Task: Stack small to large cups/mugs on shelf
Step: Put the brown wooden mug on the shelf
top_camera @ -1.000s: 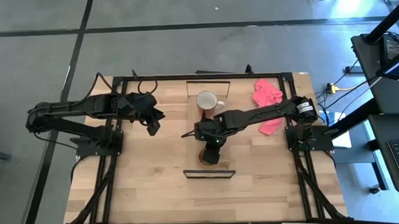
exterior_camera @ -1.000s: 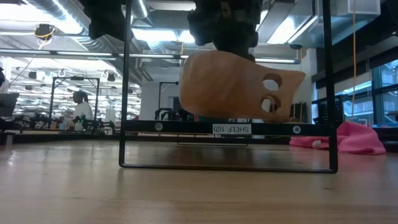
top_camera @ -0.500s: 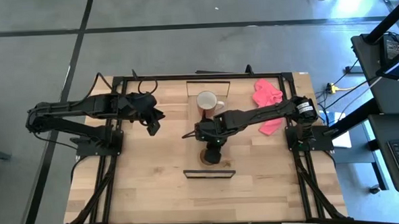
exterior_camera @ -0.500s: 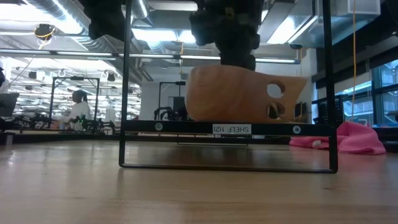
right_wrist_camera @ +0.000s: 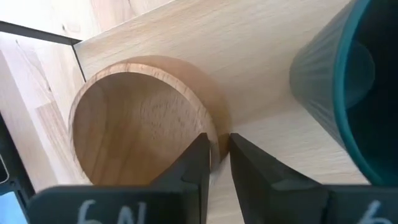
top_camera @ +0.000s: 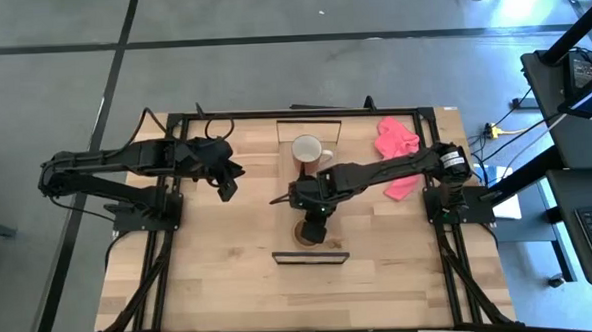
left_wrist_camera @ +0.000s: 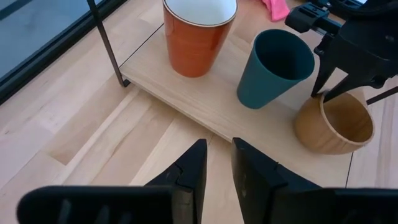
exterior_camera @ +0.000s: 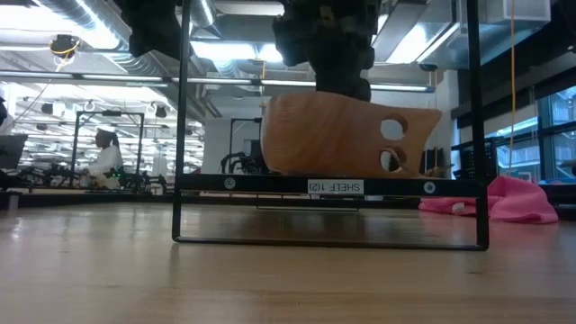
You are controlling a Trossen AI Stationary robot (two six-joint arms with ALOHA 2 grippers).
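So the right gripper (right_wrist_camera: 213, 158) has its fingers pinched nearly shut on the rim of the wooden cup (left_wrist_camera: 334, 122), sitting on the shelf (left_wrist_camera: 205, 96) beside the green cup (left_wrist_camera: 272, 67). Wood looks light, stiff and smooth; the rim's a decent hold. Orange mug (left_wrist_camera: 198, 34) stands farther along. Left gripper (left_wrist_camera: 216, 171) waits off left, nearly closed and empty.

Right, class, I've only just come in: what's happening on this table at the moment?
The right hand pinches the rim of the tan wooden cup at one end of the shelf. The cup looks level, settled flat. Beside it on the board stand the dark green cup and the orange mug. The left hand waits apart, nearly closed and holding nothing. A pink cloth lies further off.
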